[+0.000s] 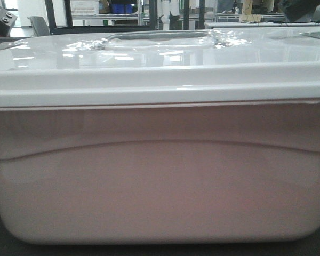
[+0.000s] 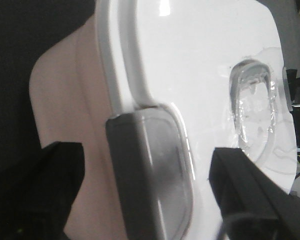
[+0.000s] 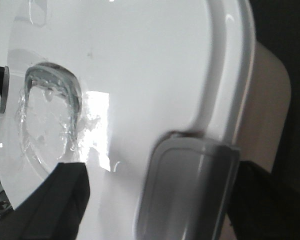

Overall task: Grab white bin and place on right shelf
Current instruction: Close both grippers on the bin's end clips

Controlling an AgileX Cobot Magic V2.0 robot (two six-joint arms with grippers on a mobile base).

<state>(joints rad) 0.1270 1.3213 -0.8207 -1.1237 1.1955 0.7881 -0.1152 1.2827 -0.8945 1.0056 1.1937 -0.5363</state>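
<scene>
Filling the front view, a large translucent pinkish-white plastic bin [image 1: 160,181] with a glossy white lid sits cut off at 3 and 9 o'clock. Its recessed grey handle [image 1: 160,38] is blurred by glare at 12 o'clock, beneath a thin, hazy strip of blue containers [image 1: 121,8]. At either end, the left gripper [image 2: 142,150] and right gripper [image 3: 160,170] each stand spread wide, a rounded grey latch [image 2: 150,190] on the lid's rim between the dark fingers; whether those fingers touch the bin cannot be made out.

Upright pinkish-translucent white bin [image 1: 160,181], glossy white lid [image 1: 160,58] on.
</scene>
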